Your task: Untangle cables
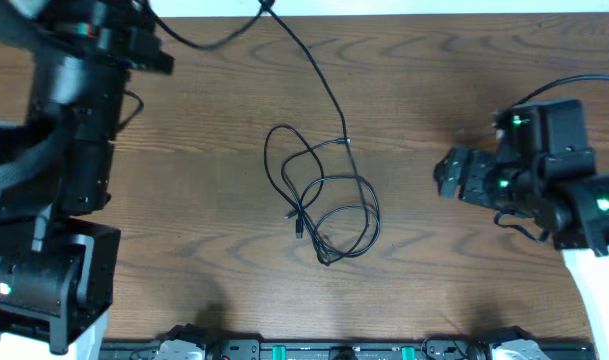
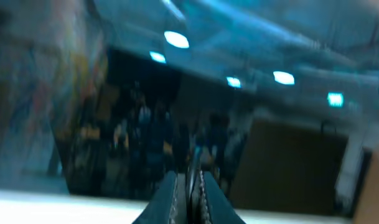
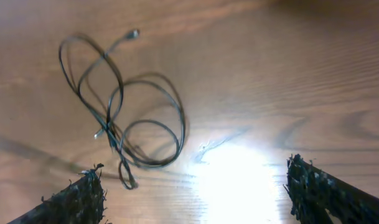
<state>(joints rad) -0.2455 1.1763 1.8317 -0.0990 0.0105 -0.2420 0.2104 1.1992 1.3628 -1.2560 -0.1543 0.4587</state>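
Black cable (image 1: 306,205) lies in a loose tangle mid-table (image 1: 204,150). Right gripper (image 3: 194,173) hovers off to the cable's right, well apart, jaws wide, nothing between them. In its wrist view the loops (image 3: 111,127) sit ahead, up-left. Left gripper (image 2: 189,186) raised, facing the room, fingers closed on a thin black cable.

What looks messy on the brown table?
The thin black cable in the middle of the brown wooden table is the odd thing: it lies in loose loops that cross over each other in a tangle, its small plug ends poking out. Nothing looks spilled or broken.
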